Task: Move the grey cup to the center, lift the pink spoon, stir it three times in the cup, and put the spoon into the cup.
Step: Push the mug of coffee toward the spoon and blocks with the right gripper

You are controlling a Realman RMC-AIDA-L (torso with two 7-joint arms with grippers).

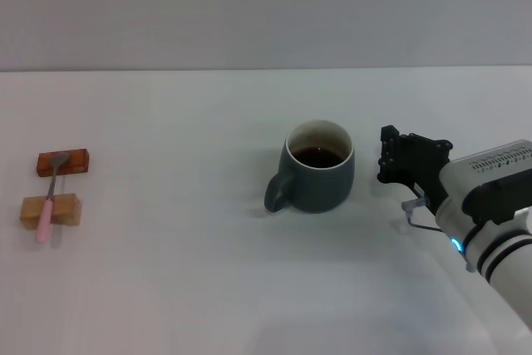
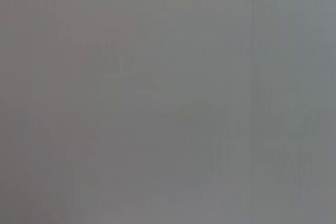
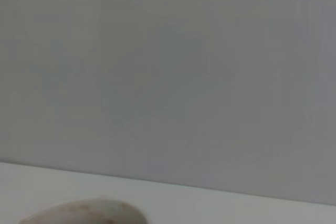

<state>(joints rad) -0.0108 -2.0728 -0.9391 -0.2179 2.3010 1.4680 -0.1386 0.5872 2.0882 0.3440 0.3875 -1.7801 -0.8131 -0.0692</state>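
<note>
The grey cup (image 1: 320, 174) stands near the middle of the white table (image 1: 183, 288). It holds dark liquid, and its handle points toward my left. My right gripper (image 1: 383, 157) is just to the right of the cup, apart from it, shut and empty. The right wrist view shows only a bit of the cup's pale rim (image 3: 84, 211) at the picture's edge. The pink spoon (image 1: 48, 205) lies far to the left across two wooden blocks, with its metal bowl on the reddish-brown block (image 1: 63, 162) and its pink handle over the tan block (image 1: 51, 210). My left gripper is out of view.
A plain grey wall (image 1: 266, 6) rises behind the table's far edge. Bare tabletop lies between the blocks and the cup. The left wrist view shows only a flat grey surface.
</note>
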